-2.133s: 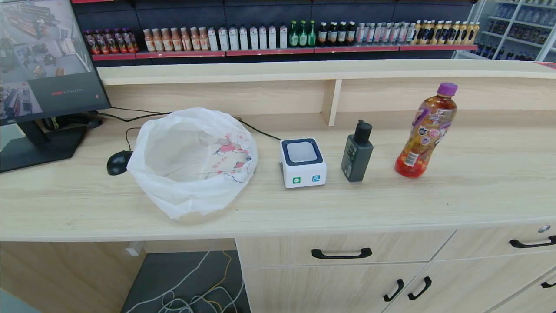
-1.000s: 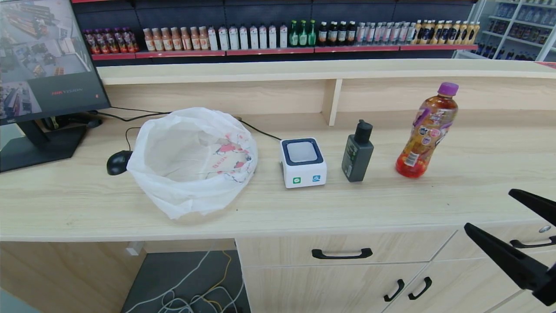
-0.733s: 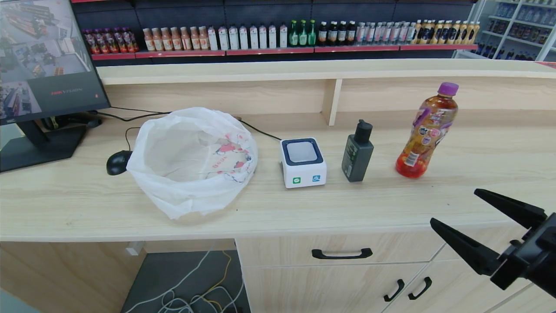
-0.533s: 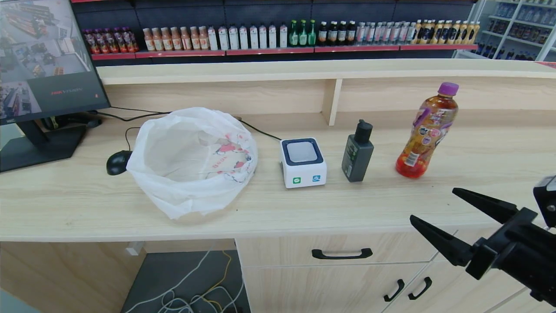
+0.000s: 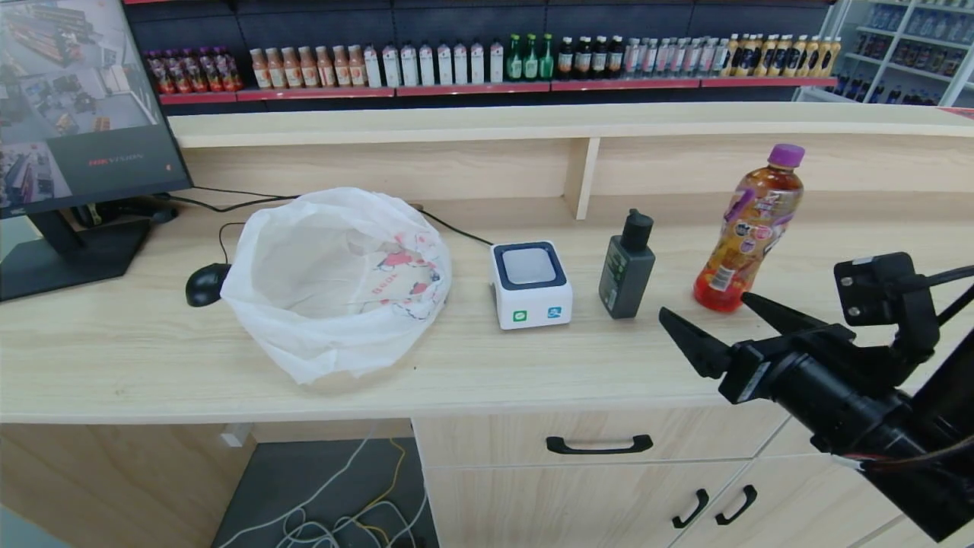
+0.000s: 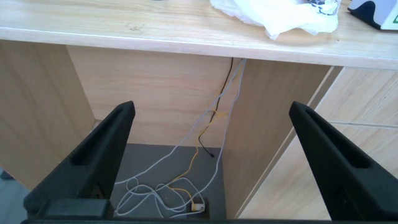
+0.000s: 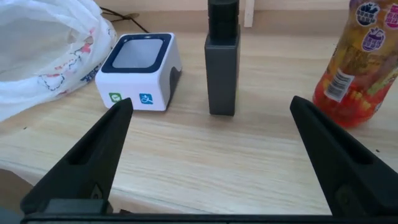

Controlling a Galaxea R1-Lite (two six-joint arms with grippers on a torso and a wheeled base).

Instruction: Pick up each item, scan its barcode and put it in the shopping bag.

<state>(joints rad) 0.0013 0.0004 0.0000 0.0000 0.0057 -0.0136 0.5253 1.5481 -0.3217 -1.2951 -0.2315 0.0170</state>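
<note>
- Shopping bag (image 5: 335,281): thin white plastic with red print, crumpled, mouth open upward, at the left of the counter (image 5: 152,358).
- Scanner (image 5: 530,284): small white cube, dark-framed window facing up, just right of the bag.
- Dark grey bottle (image 5: 626,266): flat-sided, black cap, upright, right of the scanner.
- Drink bottle (image 5: 749,228): amber liquid, purple cap, colourful label, standing farthest right.

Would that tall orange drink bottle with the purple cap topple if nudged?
Likely: the tall orange drink bottle stands upright on a narrow base. It looks full, so probably heavyish. Its round body may roll once down.
</note>
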